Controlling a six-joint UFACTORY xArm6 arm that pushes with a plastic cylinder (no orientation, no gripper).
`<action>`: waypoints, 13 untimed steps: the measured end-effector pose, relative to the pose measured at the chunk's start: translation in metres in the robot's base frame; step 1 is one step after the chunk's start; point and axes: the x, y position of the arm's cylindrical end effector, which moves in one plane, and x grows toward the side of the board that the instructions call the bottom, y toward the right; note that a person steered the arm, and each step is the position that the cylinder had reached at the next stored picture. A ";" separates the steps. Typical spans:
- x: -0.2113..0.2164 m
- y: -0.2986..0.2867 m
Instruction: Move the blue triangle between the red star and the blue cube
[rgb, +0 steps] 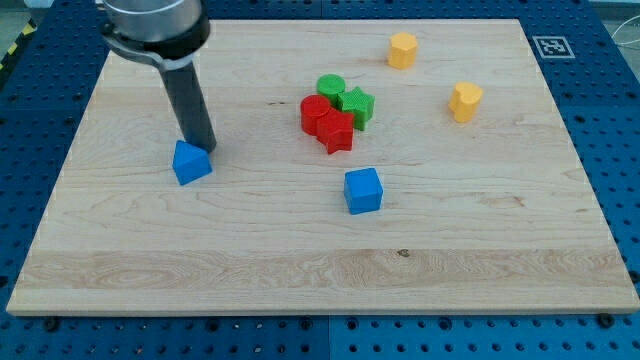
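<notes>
My tip (203, 147) touches the blue triangle (191, 163) (its upper-right side).

A robot arm with a wide, round, dark grey collar edged by a lighter silver-grey band, narrowing into a straight, smooth, glossy black rod ending at my tip (205, 148).

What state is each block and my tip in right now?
My tip: touching blue triangle's upper edge.
Blue triangle: far left, not yet placed.
Blue cube: alone.
Red star: clustered with red cylinder.
Green star: beside green cylinder.
</notes>
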 end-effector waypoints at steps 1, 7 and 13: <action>0.001 -0.002; 0.035 -0.020; 0.015 -0.018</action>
